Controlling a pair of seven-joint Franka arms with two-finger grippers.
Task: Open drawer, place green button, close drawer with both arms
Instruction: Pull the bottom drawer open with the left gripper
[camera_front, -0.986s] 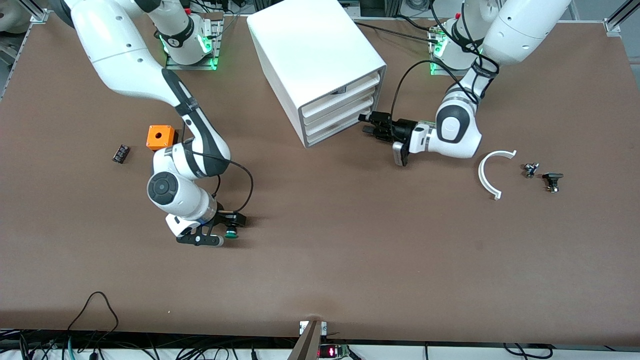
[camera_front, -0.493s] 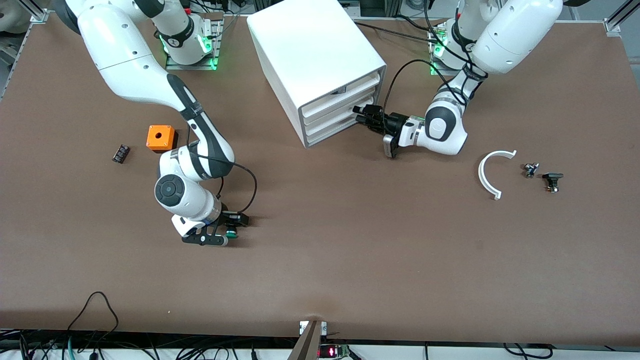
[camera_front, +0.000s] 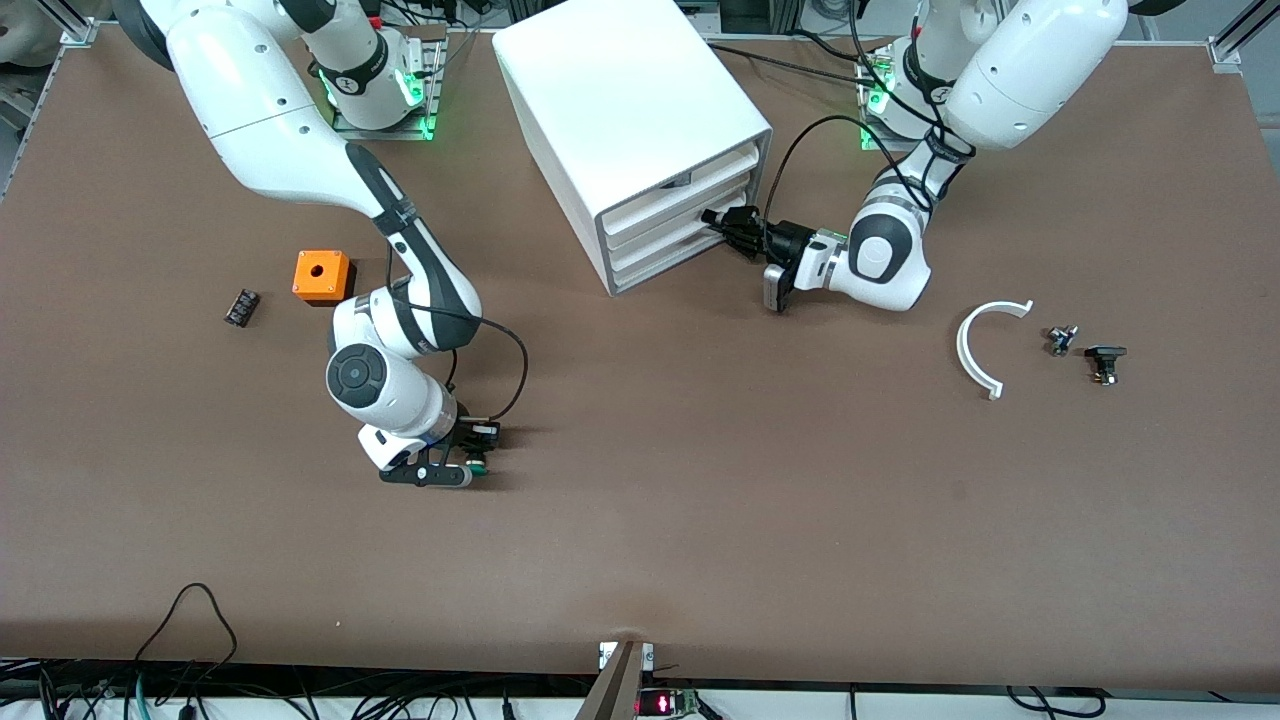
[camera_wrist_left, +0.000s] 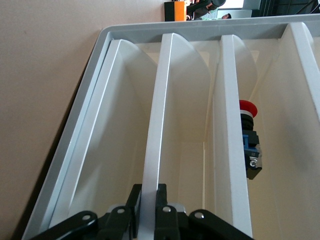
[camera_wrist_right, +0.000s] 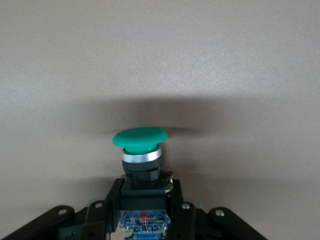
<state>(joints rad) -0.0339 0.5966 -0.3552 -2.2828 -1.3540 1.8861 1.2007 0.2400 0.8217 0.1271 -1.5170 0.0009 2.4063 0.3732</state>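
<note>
The white cabinet (camera_front: 620, 90) stands at the back of the table with its three drawers pushed in. My left gripper (camera_front: 712, 217) is at the cabinet's front, shut on the thin white front lip of the drawer (camera_front: 665, 252). In the left wrist view my left gripper (camera_wrist_left: 149, 200) has its jaws clamped on either side of that lip (camera_wrist_left: 155, 125). My right gripper (camera_front: 470, 468) is low over the table, nearer the camera than the orange cube. It is shut on the black body of the button (camera_wrist_right: 140, 140), whose green cap points away from the gripper (camera_wrist_right: 145, 192).
An orange cube (camera_front: 321, 275) and a small black component (camera_front: 241, 306) lie toward the right arm's end. A white curved piece (camera_front: 985, 345) and two small parts (camera_front: 1062, 340) (camera_front: 1104, 360) lie toward the left arm's end. A red-capped button (camera_wrist_left: 247, 135) sits in a drawer above the gripped one.
My left gripper has moved in to the cabinet front and shut on the drawer's lip. My right gripper has shifted slightly toward the left arm's end with the button.
</note>
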